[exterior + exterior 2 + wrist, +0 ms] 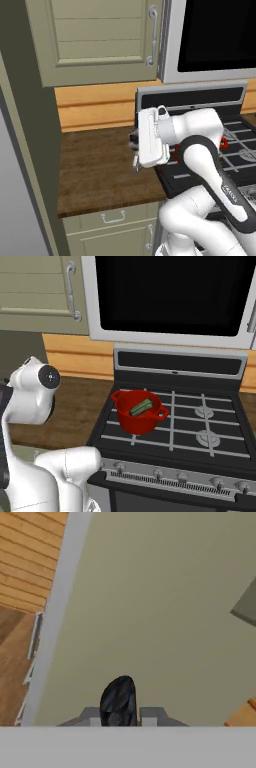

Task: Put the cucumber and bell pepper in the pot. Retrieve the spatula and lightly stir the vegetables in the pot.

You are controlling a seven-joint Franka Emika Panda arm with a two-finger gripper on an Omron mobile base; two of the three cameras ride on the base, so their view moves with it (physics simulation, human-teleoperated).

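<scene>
The red pot [139,417] sits on the front left burner of the stove [200,456], which is the right place for cooking and stirring. The dark green cucumber [142,407] already lies inside the pot, tilted against its wall. I cannot make out the red bell pepper in the pot; it may be hidden low down behind the rim. The arm is bent over to the left, above the brown wooden bench [100,170], probably because it is getting the spatula. The tool [119,712] is pointed at a plain tan wall or cabinet side. Its two tips are squeezed almost together. A dark rounded thing [119,699] sits right between them. It could be the black handle of the spatula seen end on, but I cannot tell for sure.
</scene>
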